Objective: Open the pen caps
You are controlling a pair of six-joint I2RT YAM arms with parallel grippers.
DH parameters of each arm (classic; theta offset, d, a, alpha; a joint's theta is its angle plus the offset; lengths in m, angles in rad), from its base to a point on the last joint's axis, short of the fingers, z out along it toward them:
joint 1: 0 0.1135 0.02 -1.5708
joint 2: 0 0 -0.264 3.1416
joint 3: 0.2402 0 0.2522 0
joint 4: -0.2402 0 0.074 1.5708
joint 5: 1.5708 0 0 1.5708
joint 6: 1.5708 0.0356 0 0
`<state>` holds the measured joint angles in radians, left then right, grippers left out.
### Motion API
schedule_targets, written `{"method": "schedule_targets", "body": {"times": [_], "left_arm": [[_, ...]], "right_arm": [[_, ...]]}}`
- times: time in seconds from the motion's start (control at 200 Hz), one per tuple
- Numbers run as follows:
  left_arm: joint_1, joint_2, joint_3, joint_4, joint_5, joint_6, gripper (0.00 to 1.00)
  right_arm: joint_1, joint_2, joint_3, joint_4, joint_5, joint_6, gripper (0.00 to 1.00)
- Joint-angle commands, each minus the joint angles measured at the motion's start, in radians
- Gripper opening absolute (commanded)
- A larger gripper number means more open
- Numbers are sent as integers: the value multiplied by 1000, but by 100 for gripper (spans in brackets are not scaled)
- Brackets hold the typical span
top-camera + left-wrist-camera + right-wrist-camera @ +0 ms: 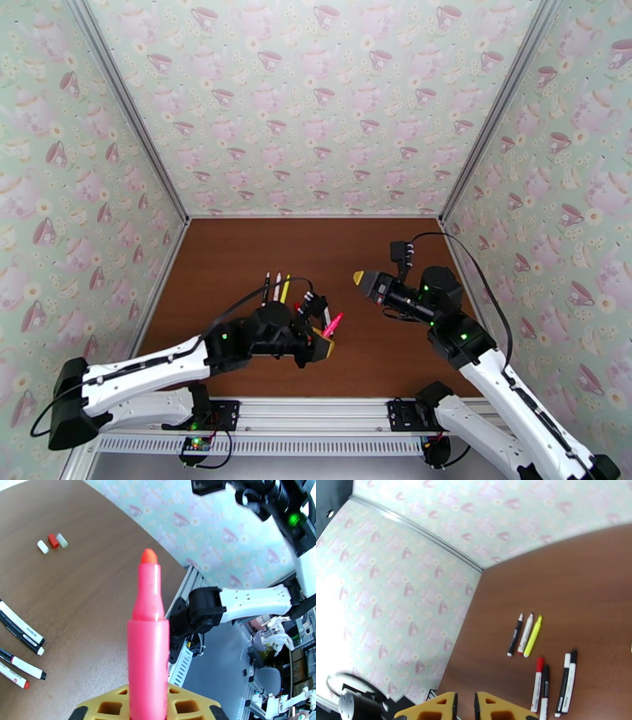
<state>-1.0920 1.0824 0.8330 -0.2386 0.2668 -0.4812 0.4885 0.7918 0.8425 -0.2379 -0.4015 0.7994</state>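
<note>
The left pincer [148, 711] pinches an uncapped pink plastic marker pen [148, 638], upright at frame centre. A short white plastic cap [42, 546], a red cap [53, 540] and a pale cap [62, 540] lie at upper left on the brown table [91, 598]. The right pincer [465, 707] is slightly open, empty, bottom centre; four capped slim pens [537, 685] lie lower right.

The top camera overlooked the whole table [237, 253] from above; both wrist cameras faced it obliquely from nearer, sharing the pens [525, 634].
</note>
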Motion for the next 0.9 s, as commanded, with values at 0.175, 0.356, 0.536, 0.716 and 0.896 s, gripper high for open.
{"method": "schedule_targets", "body": {"times": [0.175, 0.356, 0.536, 0.716, 0.896], "left_arm": [[16, 21, 66, -87, -30, 46, 0], [74, -56, 8, 15, -82, -31, 0], [88, -96, -5, 13, -192, -60, 0], [121, -108, -36, 18, -201, -99, 0], [129, -115, -56, 18, -198, -114, 0]], "right_arm": [[-1, -21, 37, -54, 70, -62, 4], [-1, 40, 113, -314, 124, -194, 6], [-1, 163, 125, -497, 216, -296, 6], [-27, 289, 74, -511, 314, -345, 6], [-157, 404, 68, -498, 352, -408, 6]]}}
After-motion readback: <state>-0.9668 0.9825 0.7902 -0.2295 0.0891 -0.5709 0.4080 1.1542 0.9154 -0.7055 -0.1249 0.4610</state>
